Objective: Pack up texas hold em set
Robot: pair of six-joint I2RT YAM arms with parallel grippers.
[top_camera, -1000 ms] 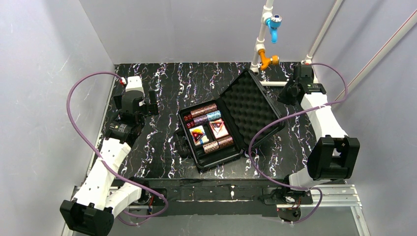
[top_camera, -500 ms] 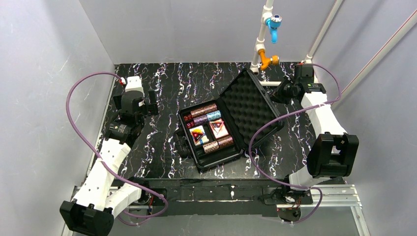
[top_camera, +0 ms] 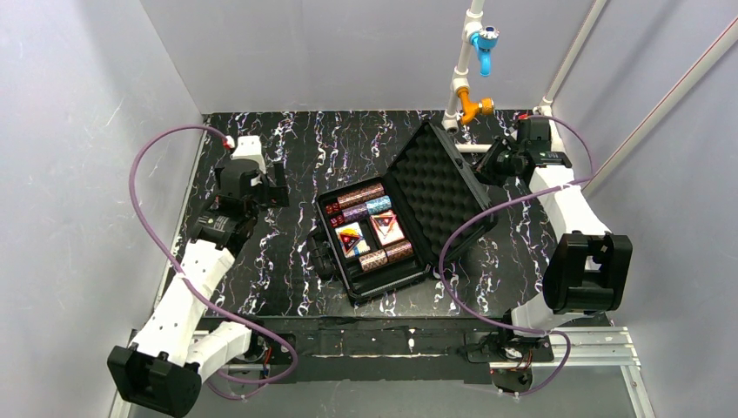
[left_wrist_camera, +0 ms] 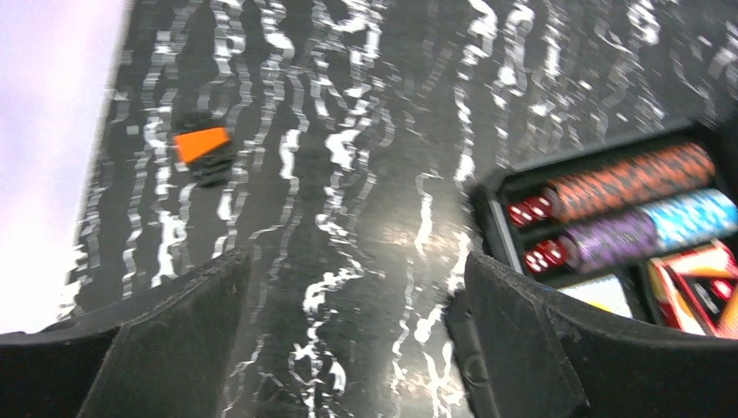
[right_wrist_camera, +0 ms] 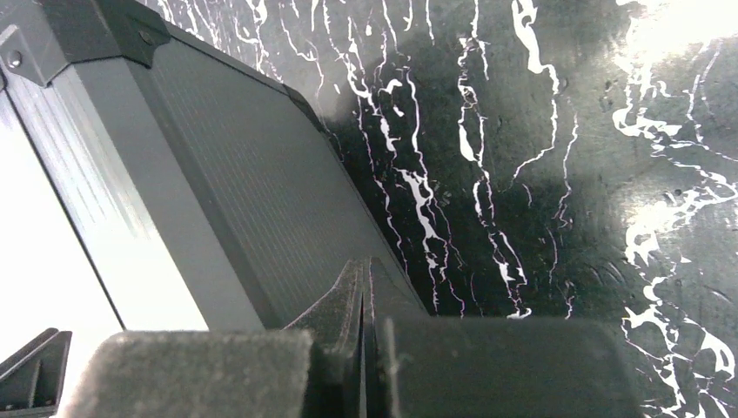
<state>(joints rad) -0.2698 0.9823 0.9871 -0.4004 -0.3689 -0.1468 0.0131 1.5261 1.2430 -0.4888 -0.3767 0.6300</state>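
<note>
Closest to us on the marbled black table (top_camera: 261, 279), the black case (top_camera: 383, 286) sits about in the middle, turned at an angle, and it's open. The tray looks packed: chip rolls (top_camera: 360, 195) along the far side and another pair along the near side, two card decks (top_camera: 352, 238) side by side between them, and some little red dice (top_camera: 332, 210) tucked at the left end of the far rolls. Off to the left, well apart from the case, the left gripper (left_wrist_camera: 355, 279) hangs over bare table with its fingers spread wide and nothing between them. Its wrist cam catches the left end of the tray, plus a small orange-topped black bit (left_wrist_camera: 201, 144) lying further out on the table; the shot's blurry and we can't tell what that is. The foam-lined lid (top_camera: 439, 192) stands tilted up on the case's right side, foam facing the tray. Behind it, the right gripper (right_wrist_camera: 364, 287) has its fingers pressed flat together, holding nothing, tip right up at the lid's ribbed outer face; we can't say if it's touching. A white pipe (top_camera: 461, 78) with blue and orange fittings runs up the back wall.
</note>
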